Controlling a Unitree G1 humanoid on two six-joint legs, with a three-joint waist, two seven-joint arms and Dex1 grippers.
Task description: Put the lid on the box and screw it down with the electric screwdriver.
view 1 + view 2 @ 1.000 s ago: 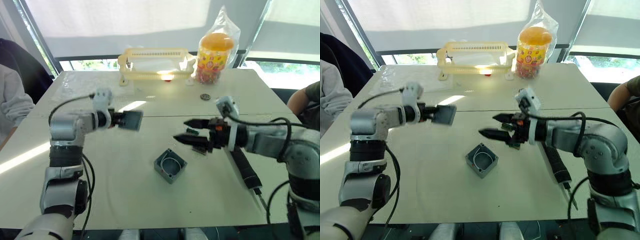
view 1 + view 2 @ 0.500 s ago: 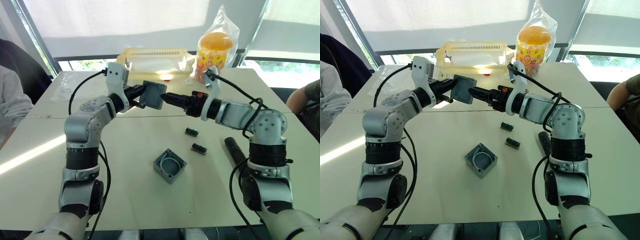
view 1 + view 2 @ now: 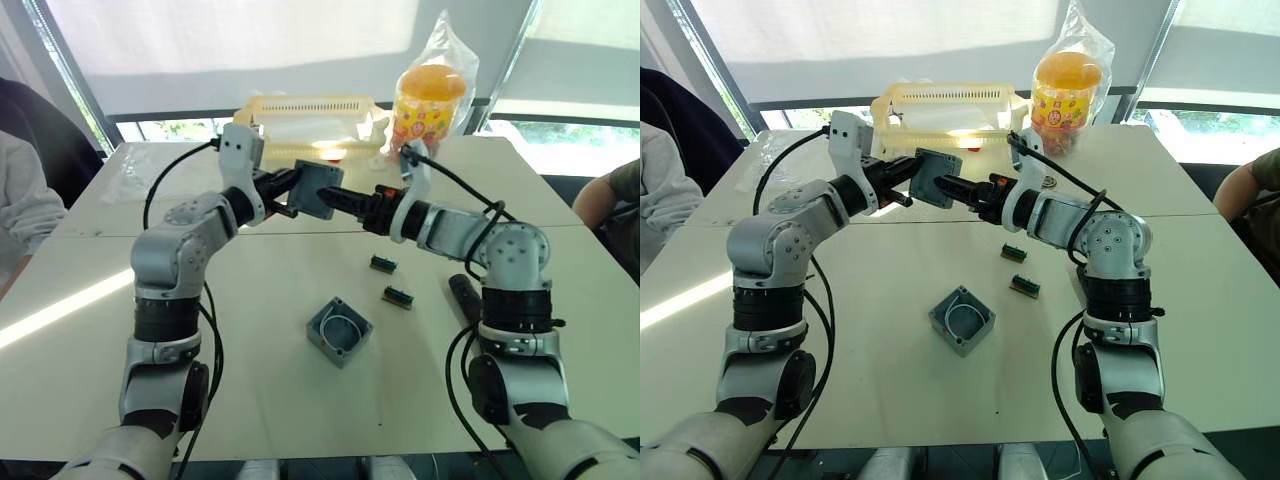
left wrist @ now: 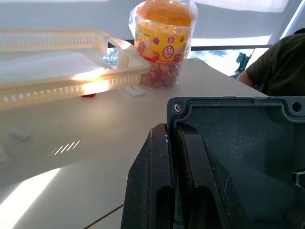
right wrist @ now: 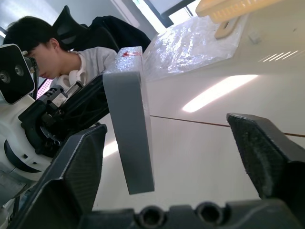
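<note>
The lid (image 3: 320, 189), a thin grey-blue square plate, is held up in the air over the back middle of the table. My left gripper (image 3: 297, 186) is shut on its edge, and the left wrist view shows the black fingers (image 4: 157, 186) clamped on the lid's rim (image 4: 238, 152). My right gripper (image 3: 337, 198) is open and meets the lid from the other side. In the right wrist view the lid's edge (image 5: 131, 129) stands between its spread fingers (image 5: 78, 164). The box (image 3: 340, 330) sits open on the table below. The electric screwdriver (image 3: 461, 292) lies behind my right arm, partly hidden.
Two small green boards (image 3: 383, 264) (image 3: 398, 296) lie right of the box. A cream plastic tray (image 3: 310, 125) and a bagged candy jar (image 3: 430, 100) stand at the back edge. One person (image 3: 20, 200) sits at the left side, another person (image 3: 620, 195) at the right.
The left arm rose, and both arms met at the back middle. The left gripper carried the lid toward the right gripper, whose open fingers now reach the lid.
</note>
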